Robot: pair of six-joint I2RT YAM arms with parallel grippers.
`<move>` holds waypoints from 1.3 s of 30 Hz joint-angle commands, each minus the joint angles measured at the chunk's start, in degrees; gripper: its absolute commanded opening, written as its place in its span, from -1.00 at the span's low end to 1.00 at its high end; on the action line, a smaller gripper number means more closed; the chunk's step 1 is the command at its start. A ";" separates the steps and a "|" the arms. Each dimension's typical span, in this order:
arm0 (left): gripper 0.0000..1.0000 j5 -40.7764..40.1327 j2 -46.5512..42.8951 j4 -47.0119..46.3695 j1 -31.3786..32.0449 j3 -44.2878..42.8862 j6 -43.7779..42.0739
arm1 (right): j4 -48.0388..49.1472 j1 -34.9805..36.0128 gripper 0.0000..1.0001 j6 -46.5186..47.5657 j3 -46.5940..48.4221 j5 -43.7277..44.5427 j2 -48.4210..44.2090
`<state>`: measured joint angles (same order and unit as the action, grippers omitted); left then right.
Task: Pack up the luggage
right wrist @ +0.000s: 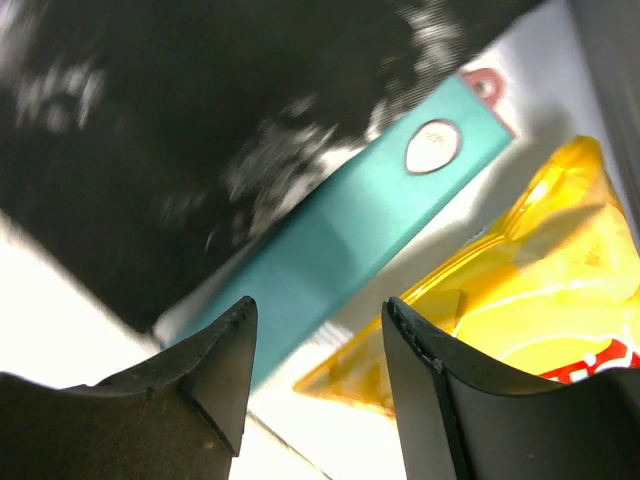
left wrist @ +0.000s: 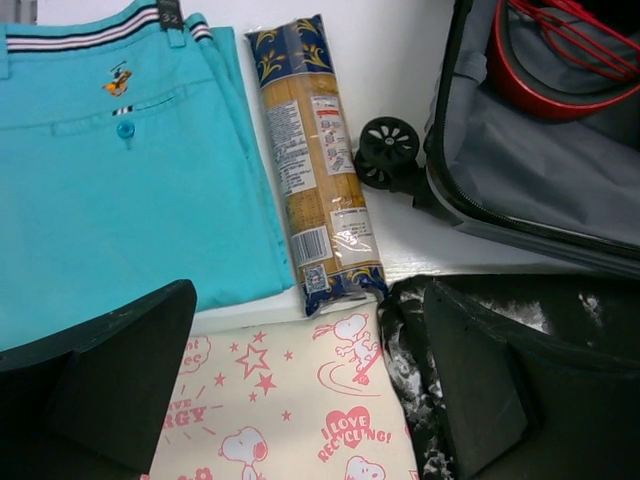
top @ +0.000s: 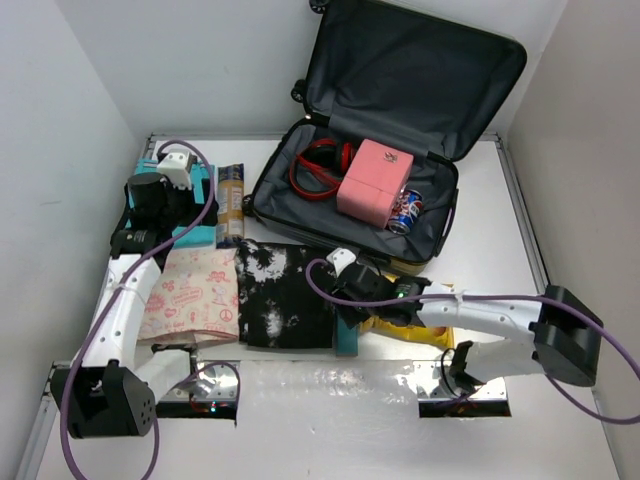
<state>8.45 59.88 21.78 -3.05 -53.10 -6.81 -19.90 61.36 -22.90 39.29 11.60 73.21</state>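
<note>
Top external: luggage [top: 410,80] w/ 1 pink box [top: 375,180], 1 headphones [top: 345,158]

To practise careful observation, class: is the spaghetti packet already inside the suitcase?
No, the spaghetti packet lies on the table outside the suitcase, beside the turquoise shorts.

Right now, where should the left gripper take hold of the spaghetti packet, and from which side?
Mid-length, across its narrow width, coming straight down from above. The spaghetti packet lies flat and long on the table, between the teal shorts and the luggage. The left gripper is open, likely wide enough to span it.
</note>
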 commanded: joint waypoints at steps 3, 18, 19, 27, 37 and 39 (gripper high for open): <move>0.89 -2.91 -2.92 -0.25 0.41 1.60 0.48 | 9.96 3.15 0.13 -15.50 -0.88 8.45 3.42; 0.91 -4.67 -4.33 -0.16 2.43 3.18 -0.31 | 5.41 4.29 0.08 -23.60 -2.47 15.91 4.85; 0.91 -4.67 -4.33 -0.16 2.43 3.35 -0.22 | 4.35 4.55 0.08 -23.60 -2.37 16.52 4.58; 0.91 -5.11 -4.68 -0.69 2.43 3.97 -0.04 | 11.19 4.64 0.29 -24.84 -7.82 14.16 8.87; 0.91 -6.86 -5.47 -0.07 2.43 4.41 -0.84 | 11.56 4.73 0.07 -24.20 -3.25 14.41 15.38; 0.91 -7.30 -5.47 0.02 2.52 4.41 -0.84 | 11.03 4.56 -0.31 -27.28 -5.88 15.99 15.21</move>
<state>2.20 55.90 23.09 -1.08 -48.71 -7.25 -7.25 65.52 -47.55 34.94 25.89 87.81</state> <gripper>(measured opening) 0.956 0.528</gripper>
